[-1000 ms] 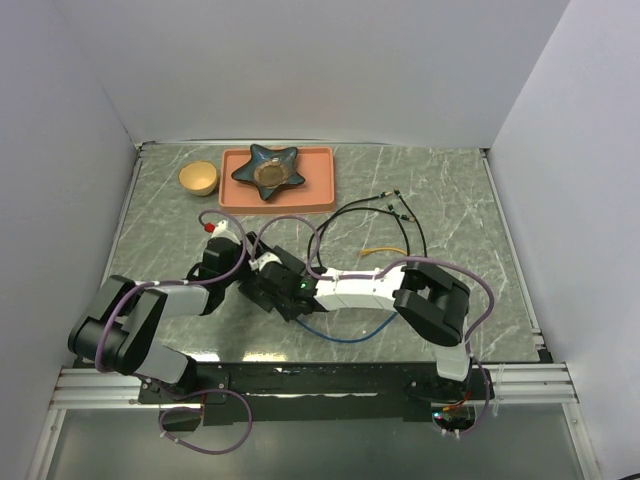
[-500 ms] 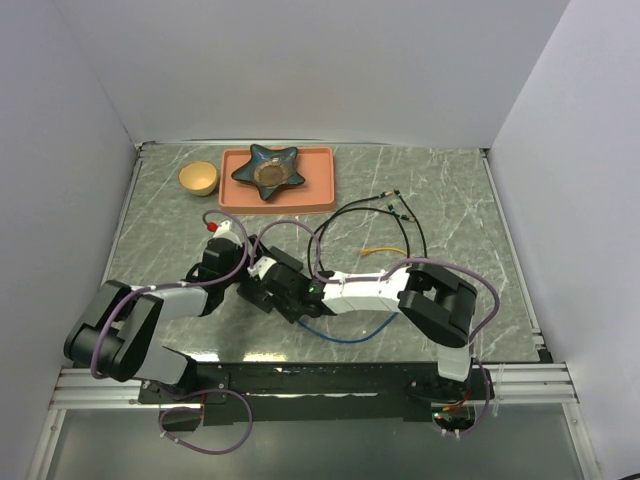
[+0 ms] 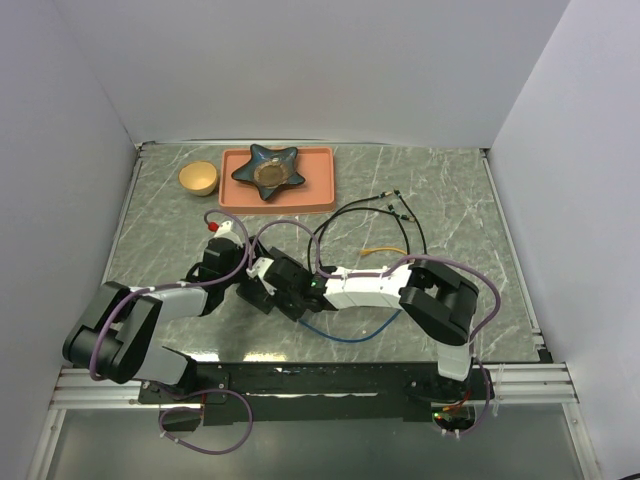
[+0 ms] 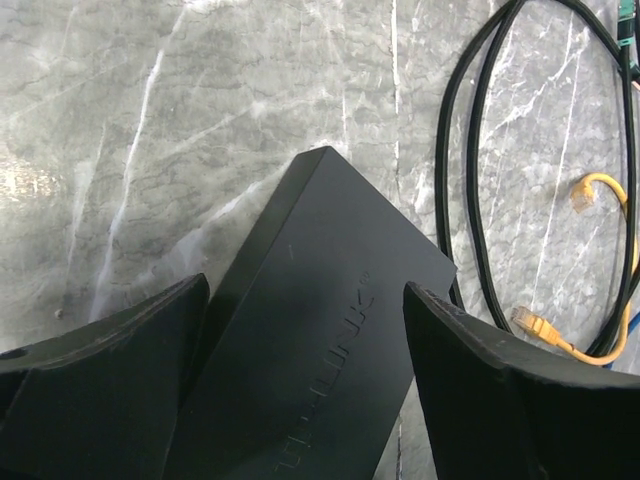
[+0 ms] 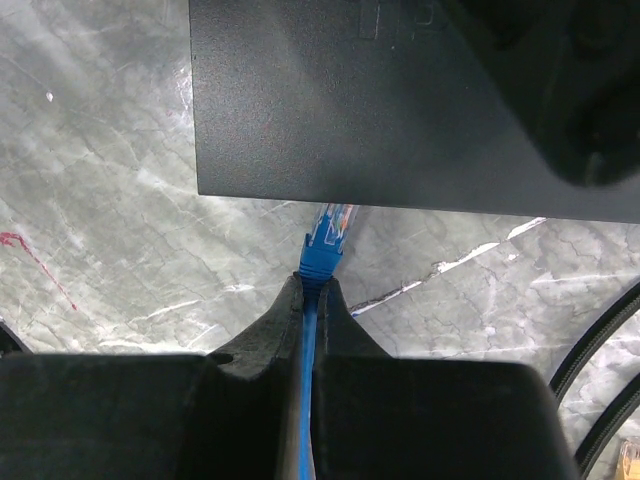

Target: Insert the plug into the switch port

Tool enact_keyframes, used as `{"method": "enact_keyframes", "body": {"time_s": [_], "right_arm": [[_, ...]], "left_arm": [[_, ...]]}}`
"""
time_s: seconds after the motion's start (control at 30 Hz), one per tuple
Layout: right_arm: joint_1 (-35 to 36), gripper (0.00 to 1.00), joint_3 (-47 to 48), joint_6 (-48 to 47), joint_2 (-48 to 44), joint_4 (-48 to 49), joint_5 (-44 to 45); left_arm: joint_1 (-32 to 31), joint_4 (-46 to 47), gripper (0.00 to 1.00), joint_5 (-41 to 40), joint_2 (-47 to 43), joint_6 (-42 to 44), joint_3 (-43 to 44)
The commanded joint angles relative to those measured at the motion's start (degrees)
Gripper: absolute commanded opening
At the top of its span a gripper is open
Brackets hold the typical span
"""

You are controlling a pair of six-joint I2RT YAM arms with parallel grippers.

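Moved: my right claw (image 5: pixel 315 285), turned a little in place. It is pinched on the blue plug (image 5: pixel 324 245), tip at the switch's edge; whether seated, cannot tell. Also my left claw (image 4: pixel 305 300): wide, astride the switch. Switch lies flat on the counter (image 5: pixel 100 200).

Claw (image 4: pixel 305 290) wide apart here, one dark finger (image 4: pixel 110 380) in the lower left of the frame, the other in the lower right. Between them lies the switch port (image 4: pixel 310 345), flat and matte black, turned at an angle, one corner pointing to the top, raised lettering on its lid. Grey marbled bench (image 4: pixel 200 120) all around. Upper right, black cables (image 4: pixel 478 150) sweep in a loop; inside it, a yellow cable (image 4: pixel 610 195) curls, a clear plug at each end.
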Motion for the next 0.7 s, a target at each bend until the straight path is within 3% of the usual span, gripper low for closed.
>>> {"method": "enact_keyframes", "body": {"time_s": [0.0,0.37,0.67], "right_arm": [[-0.75,0.00,2.30,-1.66,-3.54,11.11,0.96],[-1.10,0.00,-0.61,-5.44,-6.45,15.96,-2.38],[-2.24,0.00,3.70,-1.86,-4.34,9.55,-0.54]], "left_arm": [[-2.99,-10.37,0.80,7.75,1.60,-3.48,-1.96],[-3.07,-8.79,0.60,8.72,3.71,-4.53,-3.01],[-3.07,-8.00,0.59,9.07,1.95,-6.02,-4.86]]}}
